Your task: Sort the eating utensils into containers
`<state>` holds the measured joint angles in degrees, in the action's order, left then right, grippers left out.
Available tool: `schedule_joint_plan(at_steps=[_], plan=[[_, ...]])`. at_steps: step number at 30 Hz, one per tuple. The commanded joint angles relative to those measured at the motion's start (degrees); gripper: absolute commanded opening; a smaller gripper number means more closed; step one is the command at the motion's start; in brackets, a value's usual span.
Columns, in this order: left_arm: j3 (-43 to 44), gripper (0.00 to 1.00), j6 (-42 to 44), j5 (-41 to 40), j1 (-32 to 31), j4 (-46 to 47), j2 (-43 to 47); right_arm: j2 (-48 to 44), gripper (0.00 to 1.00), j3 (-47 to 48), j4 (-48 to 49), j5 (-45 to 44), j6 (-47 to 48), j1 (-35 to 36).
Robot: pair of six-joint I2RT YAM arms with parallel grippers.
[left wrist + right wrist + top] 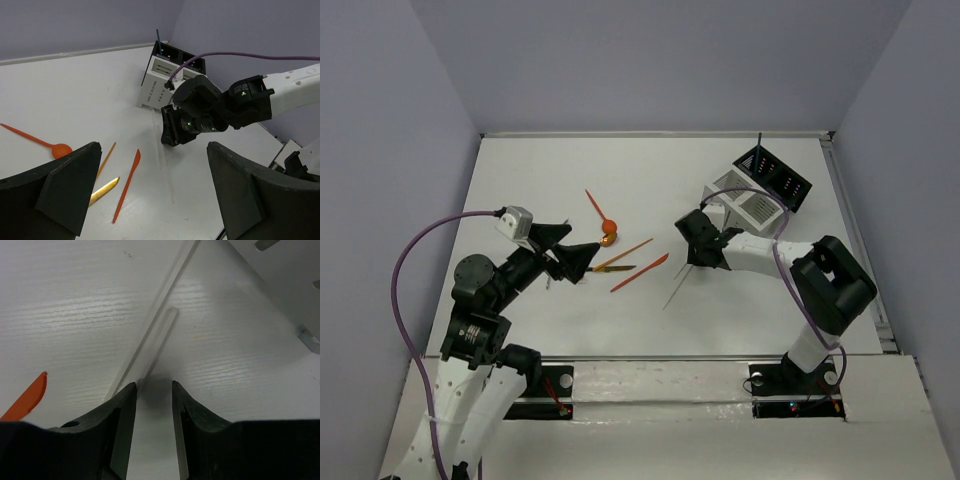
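Observation:
Several utensils lie mid-table: an orange spoon (605, 225), a thin orange-gold stick (625, 253), a gold-and-black piece (615, 268), an orange knife (640, 272) and a clear piece (675, 285). My left gripper (575, 260) is open and empty just left of them; its view shows the knife (127, 182) and gold piece (104, 191) between its fingers. My right gripper (695, 255) is low over the table, its jaws narrowly open (152, 387) at the near end of two clear strips (155, 330). The white caddy (745, 205) joins the black box (775, 175), which holds an upright dark utensil (758, 145).
The caddy's side (285, 285) is close on the right of my right gripper. The knife's serrated tip (25, 400) lies to its left. White walls bound the table at the back and sides. A purple cable loops off each arm.

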<state>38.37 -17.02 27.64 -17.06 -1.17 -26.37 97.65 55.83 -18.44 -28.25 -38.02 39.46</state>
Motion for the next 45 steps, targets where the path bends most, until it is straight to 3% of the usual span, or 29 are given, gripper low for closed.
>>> schedule_joint_plan(at_steps=[1,9,22,28,30,31,33,39,40,44,45], plan=[[1.1,0.99,0.2,1.3,-0.5,2.1,0.5,0.7,0.41,1.7,2.3,-0.2,-1.2,0.1],[1.2,0.99,0.1,1.2,-0.5,2.0,0.8,4.7,0.37,3.3,0.8,-1.7,-1.0,0.1],[1.2,0.99,0.2,1.0,-0.5,2.0,0.8,-1.8,0.15,-1.9,-0.5,0.8,0.2,0.1],[1.2,0.99,0.1,1.0,-0.5,2.2,0.4,-6.4,0.15,-7.1,-2.7,4.7,4.0,0.1],[1.3,0.99,0.1,0.9,-0.5,2.2,0.3,-7.2,0.21,-7.2,-3.4,5.3,5.1,0.1],[1.2,0.99,0.1,0.9,-0.5,2.3,0.3,-7.1,0.28,-6.9,-3.8,5.3,5.4,0.1],[1.1,0.99,0.2,0.9,-0.5,2.3,0.1,-6.3,0.32,-6.6,-4.1,4.9,6.0,0.1],[1.0,0.99,0.1,1.0,0.0,2.3,-0.3,-2.3,0.32,-5.4,-1.5,6.6,7.5,-0.4],[1.0,0.99,0.1,1.1,0.0,2.3,-0.3,-1.7,0.31,-5.0,-1.1,6.7,7.5,-1.0],[1.0,0.99,0.1,1.1,0.0,2.3,-0.5,0.4,0.08,-4.1,-1.6,6.3,7.9,-1.0],[1.1,0.99,0.1,1.1,0.0,2.3,-0.6,0.1,0.07,-3.9,-2.0,6.1,7.9,-1.0]])
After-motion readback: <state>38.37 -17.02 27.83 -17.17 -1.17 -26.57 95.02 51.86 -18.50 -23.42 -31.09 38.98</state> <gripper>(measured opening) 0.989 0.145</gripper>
